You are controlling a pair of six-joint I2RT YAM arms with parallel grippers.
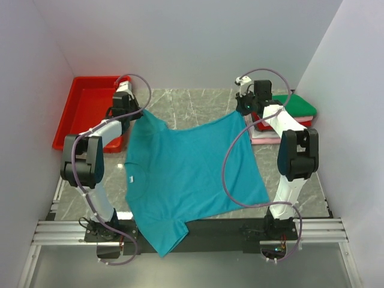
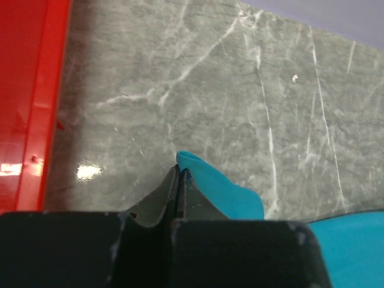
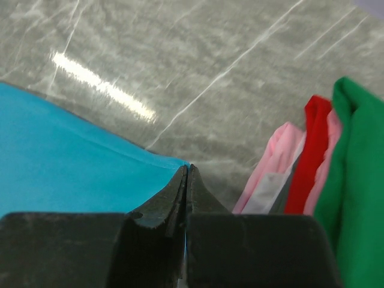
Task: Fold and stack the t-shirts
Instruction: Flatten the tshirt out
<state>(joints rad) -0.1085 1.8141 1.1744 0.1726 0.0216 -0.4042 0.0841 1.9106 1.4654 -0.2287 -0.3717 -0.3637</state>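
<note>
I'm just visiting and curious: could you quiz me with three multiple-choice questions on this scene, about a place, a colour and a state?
1. Where is the red tray? A far left; B far right; C near edge.
2. Top shirt of the folded stack? A pink; B green; C white.
3. The left gripper and right gripper are? A open; B shut on the teal t-shirt; C shut, empty.
A: the top view shows it far left. B: green lies over red and pink. B: each pinches teal cloth.
</note>
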